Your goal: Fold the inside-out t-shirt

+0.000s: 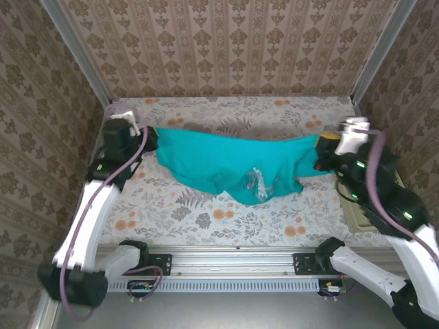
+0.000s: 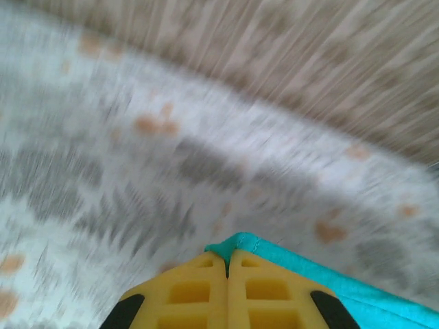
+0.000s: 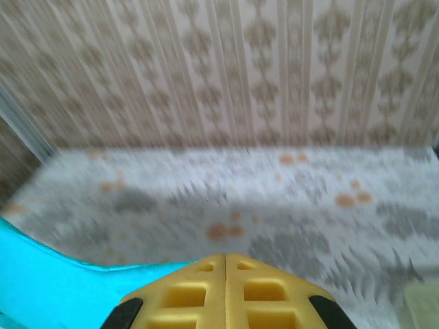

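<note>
The teal t-shirt (image 1: 230, 163), hung between grippers.
The left end is clamped in the closed left gripper (image 1: 149, 137), the right end in the closed right gripper (image 1: 321, 149).

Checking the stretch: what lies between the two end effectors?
The teal t-shirt, held by left end effector and right end effector, sags between them, seen from the top view.

Surface (image 1: 206, 223): covered with a pale cloth printed with grey ferns and orange flowers. Cloth lies flat where visible.
Walls (image 1: 233, 48): three sides, beige wallpaper with stripes and damask motifs.
Metal posts (image 1: 77, 51): one in each back corner.
Slotted metal rail (image 1: 233, 264): runs along the near edge.
Pale basket (image 1: 357, 218): right edge of the surface, mostly hidden.
</note>
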`<state>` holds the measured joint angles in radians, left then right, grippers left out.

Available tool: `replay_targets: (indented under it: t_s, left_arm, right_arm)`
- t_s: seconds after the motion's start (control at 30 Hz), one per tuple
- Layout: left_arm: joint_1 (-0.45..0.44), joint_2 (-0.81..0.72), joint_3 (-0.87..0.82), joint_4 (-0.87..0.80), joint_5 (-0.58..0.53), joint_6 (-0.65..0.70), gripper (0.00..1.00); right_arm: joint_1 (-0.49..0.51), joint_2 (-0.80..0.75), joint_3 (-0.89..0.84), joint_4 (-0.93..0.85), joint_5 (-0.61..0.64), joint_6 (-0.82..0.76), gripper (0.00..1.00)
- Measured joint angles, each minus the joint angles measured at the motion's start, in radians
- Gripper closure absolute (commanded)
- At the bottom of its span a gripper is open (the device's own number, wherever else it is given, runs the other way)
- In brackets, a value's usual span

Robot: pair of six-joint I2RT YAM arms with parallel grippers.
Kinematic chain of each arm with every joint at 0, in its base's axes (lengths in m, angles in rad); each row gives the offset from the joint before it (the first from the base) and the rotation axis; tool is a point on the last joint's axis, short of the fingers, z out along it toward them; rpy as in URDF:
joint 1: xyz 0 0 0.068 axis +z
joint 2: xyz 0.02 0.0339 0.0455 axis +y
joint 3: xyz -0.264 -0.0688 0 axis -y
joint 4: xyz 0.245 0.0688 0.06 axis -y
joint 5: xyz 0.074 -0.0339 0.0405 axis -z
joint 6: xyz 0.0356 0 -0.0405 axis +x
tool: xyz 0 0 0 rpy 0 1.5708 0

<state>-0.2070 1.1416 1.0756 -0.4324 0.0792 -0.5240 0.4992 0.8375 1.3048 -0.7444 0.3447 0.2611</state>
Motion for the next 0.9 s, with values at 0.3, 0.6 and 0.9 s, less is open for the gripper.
replay_targets:
  t_s: [0.3,0.6,0.9]
  left_arm:
    - [0.045,0.501,0.512,-0.168,-0.03,0.0,1.0]
    - [0.107,0.57,0.964,-0.141,0.053,0.045,1.0]
    - [0.127,0.046,0.466,0.113,0.069,0.077,1.0]
  right_arm:
    - [-0.254,0.536,0.263,0.073,-0.104,-0.021,1.0]
    - [-0.4,0.822,0.941,0.055,-0.293,0.0,1.0]
    - [-0.356,0.392,0.487,0.182,-0.397,0.019,1.0]
